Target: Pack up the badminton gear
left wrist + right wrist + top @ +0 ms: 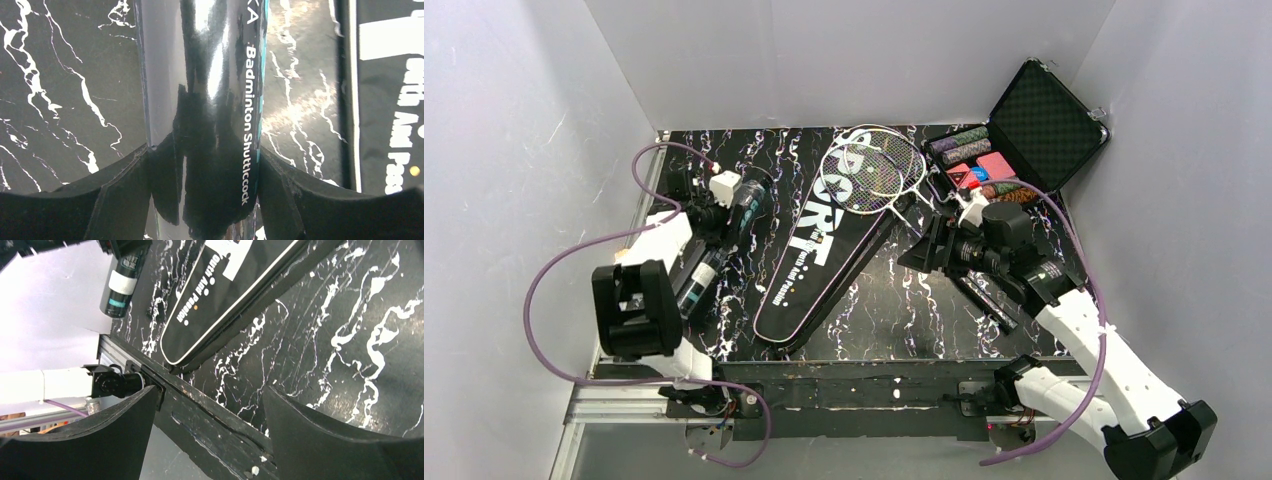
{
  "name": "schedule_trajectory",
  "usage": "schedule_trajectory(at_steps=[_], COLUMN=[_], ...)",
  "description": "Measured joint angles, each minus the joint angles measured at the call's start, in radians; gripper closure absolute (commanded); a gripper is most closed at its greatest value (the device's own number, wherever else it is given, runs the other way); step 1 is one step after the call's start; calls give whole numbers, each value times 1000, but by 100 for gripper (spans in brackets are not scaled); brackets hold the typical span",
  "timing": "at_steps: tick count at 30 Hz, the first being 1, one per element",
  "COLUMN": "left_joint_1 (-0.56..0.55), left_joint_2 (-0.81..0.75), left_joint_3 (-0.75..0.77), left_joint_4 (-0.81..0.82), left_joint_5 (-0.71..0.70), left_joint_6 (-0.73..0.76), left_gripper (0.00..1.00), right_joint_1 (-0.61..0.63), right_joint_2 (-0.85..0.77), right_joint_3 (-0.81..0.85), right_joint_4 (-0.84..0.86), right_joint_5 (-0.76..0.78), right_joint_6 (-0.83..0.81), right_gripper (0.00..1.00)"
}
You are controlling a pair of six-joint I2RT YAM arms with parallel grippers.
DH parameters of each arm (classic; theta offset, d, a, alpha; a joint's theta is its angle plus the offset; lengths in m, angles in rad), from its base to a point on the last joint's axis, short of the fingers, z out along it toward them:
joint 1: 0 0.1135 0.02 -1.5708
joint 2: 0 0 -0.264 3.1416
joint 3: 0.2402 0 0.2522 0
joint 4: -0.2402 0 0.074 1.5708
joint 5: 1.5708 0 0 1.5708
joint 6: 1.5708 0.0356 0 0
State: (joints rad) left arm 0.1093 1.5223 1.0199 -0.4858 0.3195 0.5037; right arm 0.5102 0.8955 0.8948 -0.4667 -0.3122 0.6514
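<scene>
Left claw point(205, 167) clamped; right claw point(209, 400) spread wide.

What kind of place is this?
Probably a robot lab test cell: plain white walls box in a black marble-patterned tabletop, with two white robot arms mounted by a silver metal rail.

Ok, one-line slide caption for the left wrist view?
Wrist view: left gripper closed on the glossy black shuttlecock tube lying on the marbled table, racket bag edge at right.

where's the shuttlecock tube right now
The shuttlecock tube is on the left in the top view, held between the left gripper fingers, just left of the SPORT bag.
</scene>
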Motion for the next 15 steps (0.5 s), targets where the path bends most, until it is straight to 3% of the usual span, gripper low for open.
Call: schedule_trajectory(at_steps=[10,11,13,15], left_joint_1=[24,27,30,32], left_joint_2=[250,257,257,257], left_joint_3=[115,116,119,119], left_joint_4=[23,28,47,58], left_joint_5=[-77,-77,-82,-84], left_joint_6=[-64,-62,-57,-51], left_gripper=[81,73,44,25], right_joint_1=[0,0,0,0], right_joint_2=[-27,-27,-26,-20], right_joint_3=[-73,-74,-74,-73], right_joint_4=[-5,-6,-5,-7], right_joint_5=[12,15,21,29], right_joint_6=[23,24,24,24], right_gripper=[13,13,13,13])
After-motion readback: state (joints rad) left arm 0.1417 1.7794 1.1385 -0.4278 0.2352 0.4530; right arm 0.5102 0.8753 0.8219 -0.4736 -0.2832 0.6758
